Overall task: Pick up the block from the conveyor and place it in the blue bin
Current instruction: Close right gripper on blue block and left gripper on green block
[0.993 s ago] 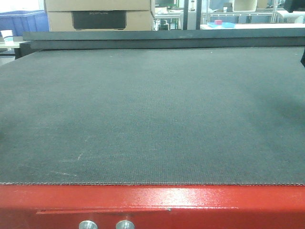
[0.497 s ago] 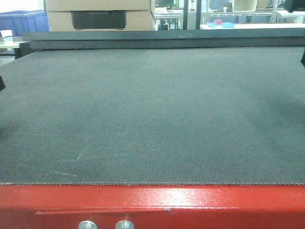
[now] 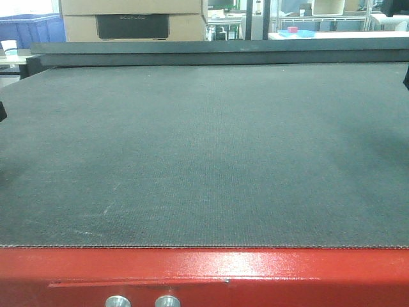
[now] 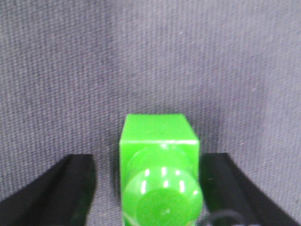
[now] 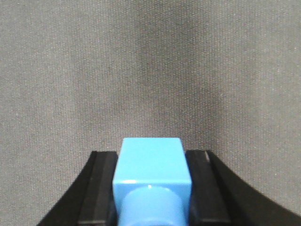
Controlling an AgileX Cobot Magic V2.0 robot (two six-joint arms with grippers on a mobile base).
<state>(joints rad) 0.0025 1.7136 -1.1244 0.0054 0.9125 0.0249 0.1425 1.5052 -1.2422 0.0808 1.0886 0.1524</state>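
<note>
The conveyor (image 3: 204, 153) is a wide dark grey belt with a red frame (image 3: 255, 268) along its near edge, and no block shows on it in the front view. In the left wrist view a green block (image 4: 160, 155) sits between the black fingers of my left gripper (image 4: 148, 160). That gripper is open: a strip of belt shows between the left finger (image 4: 70, 183) and the block, while the right finger lies against it. My right gripper (image 5: 150, 155) is shut on a blue block (image 5: 151, 165). A blue bin (image 3: 29, 29) stands beyond the belt's far left corner.
Cardboard boxes (image 3: 131, 19) stand behind the belt's far edge. A light blue tray (image 3: 297, 33) holding a small red block sits on a table at the back right. Dark slivers of my arms show at the left edge (image 3: 2, 112) and right edge (image 3: 406, 77).
A dark part of my left arm has come into view at the belt's left edge. The belt surface itself looks the same.
</note>
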